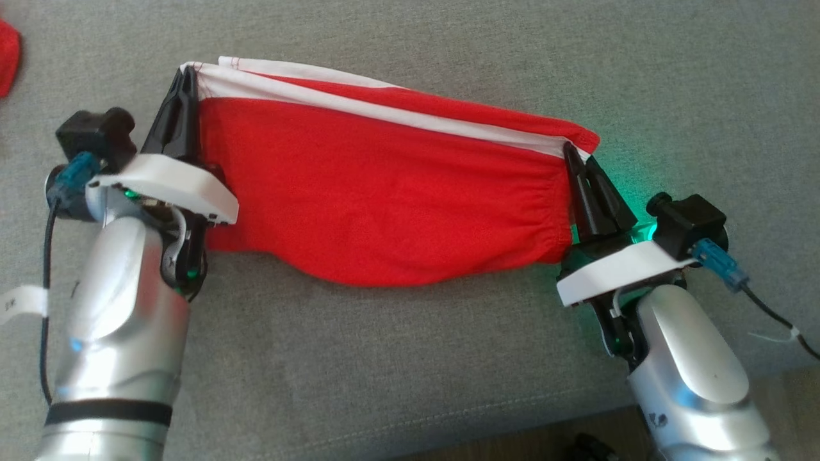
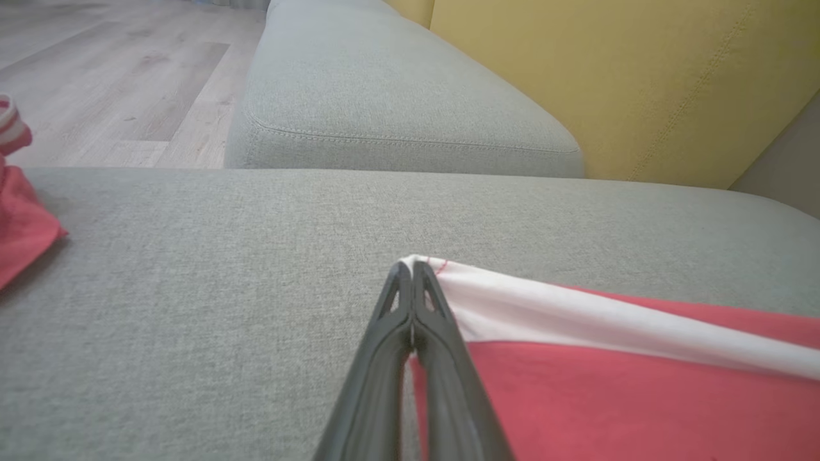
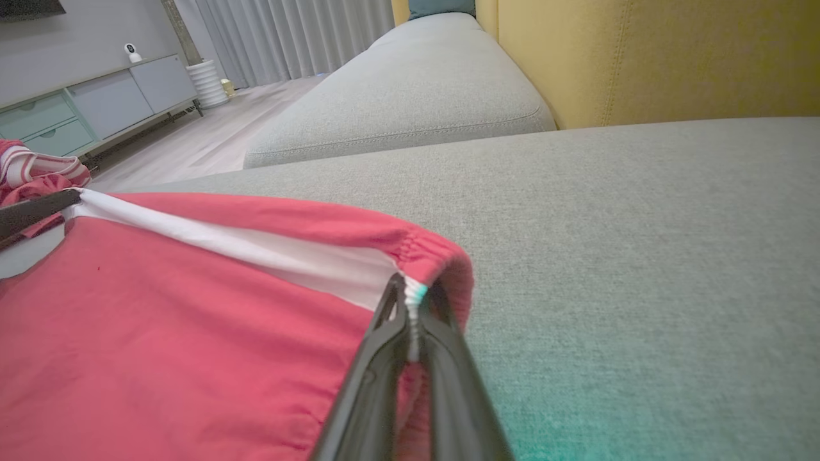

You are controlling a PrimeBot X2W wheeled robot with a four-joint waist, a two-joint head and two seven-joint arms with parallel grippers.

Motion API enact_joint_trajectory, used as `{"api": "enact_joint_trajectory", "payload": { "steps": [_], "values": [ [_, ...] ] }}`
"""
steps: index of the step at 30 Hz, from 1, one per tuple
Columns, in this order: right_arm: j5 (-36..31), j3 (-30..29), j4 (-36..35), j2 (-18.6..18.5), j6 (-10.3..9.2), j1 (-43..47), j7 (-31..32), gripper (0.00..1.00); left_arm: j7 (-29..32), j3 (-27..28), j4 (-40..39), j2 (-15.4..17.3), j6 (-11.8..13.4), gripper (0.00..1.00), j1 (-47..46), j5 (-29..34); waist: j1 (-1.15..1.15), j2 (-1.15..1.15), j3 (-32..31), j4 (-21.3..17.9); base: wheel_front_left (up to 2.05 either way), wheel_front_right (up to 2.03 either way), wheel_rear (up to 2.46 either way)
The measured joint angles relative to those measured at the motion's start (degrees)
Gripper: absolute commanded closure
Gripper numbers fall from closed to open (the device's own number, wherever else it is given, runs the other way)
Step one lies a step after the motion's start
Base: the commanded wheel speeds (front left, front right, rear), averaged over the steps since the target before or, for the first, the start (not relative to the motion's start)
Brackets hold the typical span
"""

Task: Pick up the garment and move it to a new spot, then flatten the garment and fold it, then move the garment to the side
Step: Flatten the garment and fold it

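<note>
In the head view the left arm rises from the lower left corner. Its fingers of the left gripper [image 1: 188, 72] point up the frame, clenched on the white-banded corner of a red cloth [image 1: 384, 192]. The right arm comes in from the lower right corner and leans up and to the left. The right gripper [image 1: 576, 155] is pinched shut on the cloth's gathered opposite end.

The cloth stretches across the middle of the frame between them, over the grey sofa [image 1: 384, 358], its lower edge curving down.

Another red garment [image 1: 6, 57] lies apart from both arms at the upper left edge. Its striped trim shows at the left edge of both wrist views.
</note>
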Motion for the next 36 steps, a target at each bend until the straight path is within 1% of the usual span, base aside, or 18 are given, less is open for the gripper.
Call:
{"api": "enact_joint_trajectory", "payload": {
  "steps": [2,3,4,5,6,7,8,9,10,18,24,29,31,36],
  "values": [
    [-0.08,0.02,0.45,0.09,0.0,-0.48,0.0,1.0,-0.07,-0.21,1.58,-0.22,0.0,1.0,-0.95,0.01,0.0,0.0,-0.04,-0.03,0.0,0.0,0.0],
    [-0.08,0.02,0.58,0.1,0.0,-0.64,0.0,0.95,-0.07,-0.31,2.38,-0.4,0.03,1.0,-1.35,0.05,0.0,0.0,-0.11,-0.02,0.0,0.0,0.0],
    [-0.13,0.03,0.76,0.11,0.0,-0.73,0.0,0.76,-0.07,-0.36,3.12,-0.56,0.23,1.0,-1.7,0.46,0.0,0.0,-0.22,-0.01,0.0,0.0,0.0],
    [-0.14,0.12,0.87,0.11,0.0,-0.74,0.0,0.61,-0.08,-0.41,3.76,-0.77,0.57,0.96,-1.9,0.76,0.0,0.0,-0.36,0.02,0.0,0.0,0.0],
    [-0.02,0.31,1.04,0.11,0.0,-0.74,0.0,0.45,-0.08,-0.45,4.48,-0.94,0.82,0.74,-2.03,0.91,0.0,0.0,-0.52,0.07,0.0,0.0,0.0],
    [0.1,0.55,1.41,0.11,0.0,-0.74,0.0,0.2,-0.08,-0.54,5.23,-1.14,1.05,0.59,-2.11,0.91,0.0,0.0,-0.7,0.12,0.0,0.0,0.0],
    [0.1,0.55,1.41,0.11,0.0,-0.74,0.0,0.01,-0.08,-0.54,5.23,-1.14,1.05,0.39,-2.11,0.91,0.0,0.0,-0.7,0.12,0.0,0.0,0.0],
    [0.11,0.79,1.81,0.11,0.0,-0.74,0.0,0.0,-0.08,-0.62,5.89,-1.27,1.08,0.08,-2.14,0.91,0.0,0.0,-0.9,0.2,0.0,0.0,0.0],
    [0.11,0.94,2.12,0.12,0.0,-0.74,0.0,0.0,-0.08,-0.73,6.32,-1.3,1.08,0.0,-2.14,0.91,0.0,0.0,-1.09,0.28,0.0,0.0,0.0],
    [0.09,0.33,2.85,0.12,0.0,-0.54,-0.01,0.0,-0.14,-1.09,6.64,-2.4,0.65,0.0,-2.14,0.81,0.0,0.0,-3.33,1.33,0.0,0.0,0.0],
    [-2.11,-3.65,1.0,0.14,0.0,2.68,-0.01,0.0,0.12,-1.4,4.45,-2.78,-0.01,0.0,2.16,-0.9,0.0,0.0,-6.01,2.03,0.0,0.0,0.0],
    [-5.2,-7.93,-0.78,0.22,0.0,7.13,-0.01,0.0,3.86,-1.45,2.96,-2.47,0.08,0.0,8.08,-2.15,0.0,0.0,-8.42,2.34,0.0,0.0,0.0],
    [-6.61,-9.9,-2.66,0.25,0.0,8.5,-0.01,0.0,7.02,-1.46,1.83,-2.07,0.26,0.0,10.27,-3.01,0.0,0.0,-9.4,2.26,0.0,0.0,0.0],
    [-7.03,-10.66,-5.45,0.47,0.0,9.03,0.0,0.0,12.4,-1.53,-0.64,-1.26,0.62,0.0,11.45,-4.16,0.0,0.0,-9.58,1.6,0.0,0.0,0.0]
  ]
}}
